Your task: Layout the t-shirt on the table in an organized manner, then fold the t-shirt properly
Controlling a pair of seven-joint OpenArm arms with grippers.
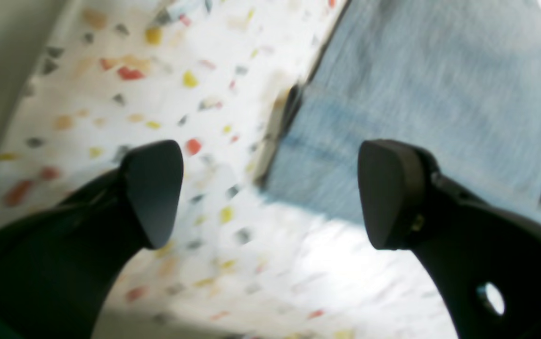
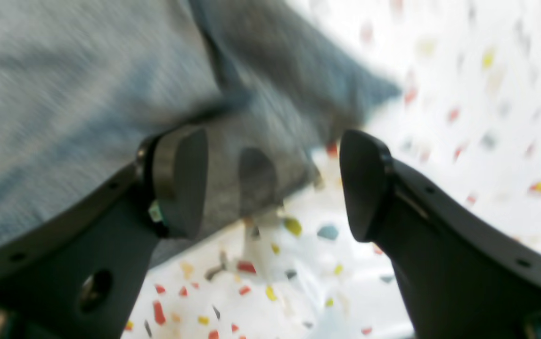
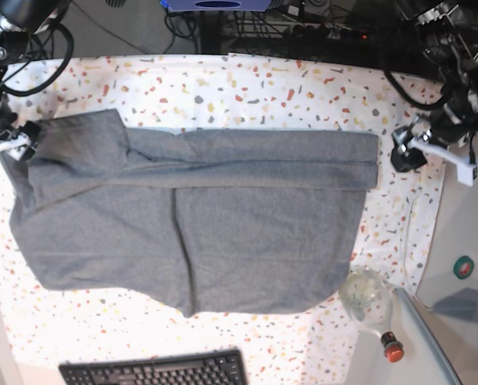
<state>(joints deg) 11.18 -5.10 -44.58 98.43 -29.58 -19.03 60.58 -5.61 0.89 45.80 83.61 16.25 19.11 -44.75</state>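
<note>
Through my left wrist camera, my left gripper (image 1: 270,193) stands spread wide with nothing between the pads; the t-shirt (image 1: 430,94) lies at about two o'clock, its corner edge just ahead of the gap, on the speckled table (image 1: 157,94). The view is blurred.

Through my right wrist camera, my right gripper (image 2: 273,186) is also spread. Grey cloth (image 2: 86,94) fills ten o'clock and lies behind the left pad, a thin flap reaching into the gap; I cannot tell whether it touches the pad, but nothing is pinched.

From the base camera, the shirt (image 3: 223,224) is spread across the middle of the table (image 3: 263,88), its top band folded over. My left gripper (image 3: 405,152) sits at three o'clock just beside the fold's end, my right gripper (image 3: 18,143) at nine o'clock at the other end.

I judge the knit soft, light and limp: it will sag and wrinkle, so I would pinch the doubled edges near the corners. A glass bottle (image 3: 370,301) at five o'clock lies just beside the hem and could snag a sweep; a keyboard (image 3: 152,370) sits at six o'clock.
</note>
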